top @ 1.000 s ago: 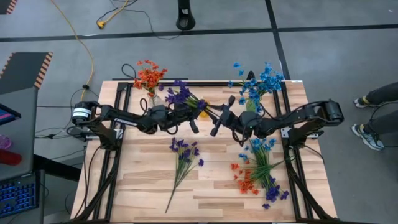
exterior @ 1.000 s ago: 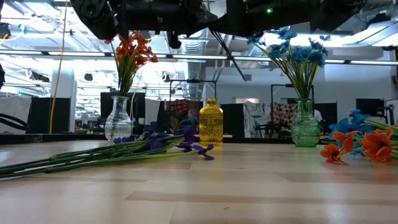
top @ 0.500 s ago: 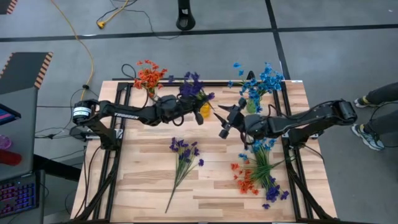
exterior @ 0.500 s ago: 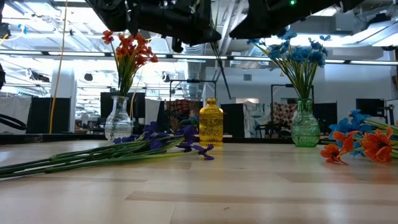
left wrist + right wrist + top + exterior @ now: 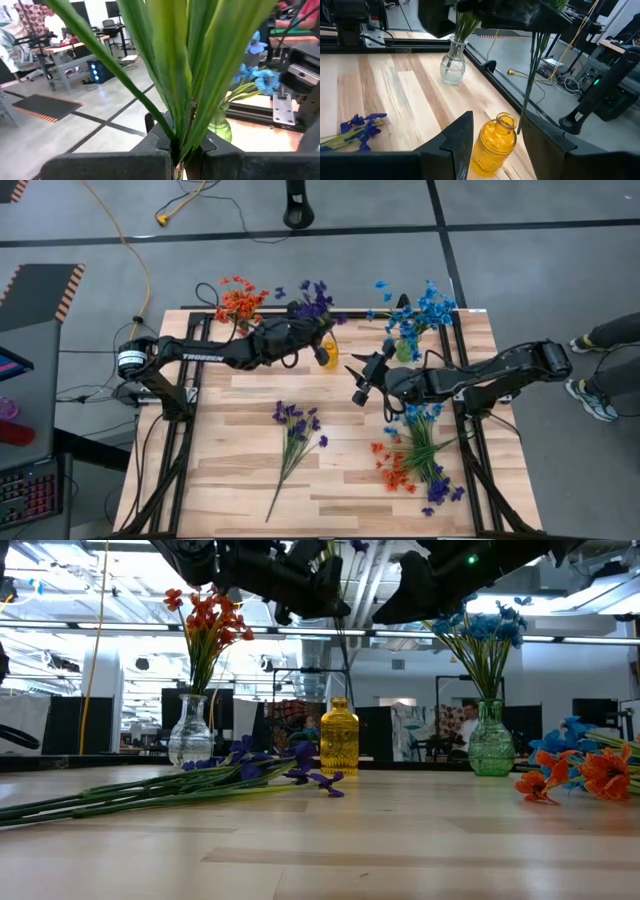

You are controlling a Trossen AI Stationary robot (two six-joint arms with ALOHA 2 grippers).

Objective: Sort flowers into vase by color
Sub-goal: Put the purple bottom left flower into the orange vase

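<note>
My left gripper [image 5: 303, 338] is shut on a purple sprig [image 5: 315, 298] high above the yellow vase [image 5: 328, 356]. The blossoms point toward the far edge, and the thin stems [image 5: 530, 65] hang down beside the vase mouth [image 5: 506, 120]; whether they enter it, I cannot tell. My right gripper [image 5: 358, 382] hovers open and empty just right of the yellow vase [image 5: 496, 145]. Orange flowers [image 5: 238, 300] stand in a clear vase [image 5: 190, 732]. Blue flowers [image 5: 420, 310] stand in a green vase [image 5: 490, 742]. My left gripper pinches the purple sprig's bunch of green stems and leaves [image 5: 186, 125] between its two fingers, lying across them. The sprig is lifted clear and stands roughly upright, blossoms above the fingers and bare stems [image 5: 344, 650] hanging below.
Another purple sprig [image 5: 295, 430] lies flat mid-table. A mixed pile of blue, orange and purple sprigs [image 5: 415, 455] lies at the near right, below my right arm. A person's legs [image 5: 600, 365] show beyond the table's right edge. Black frame rails [image 5: 190, 410] run along both sides.
My left gripper has carried the purple sprig toward the far edge and to the right, over the yellow vase, tipping it more upright with the blossoms swinging toward the far edge. My right gripper has drawn back slightly toward the right, away from the sprig's stems.
</note>
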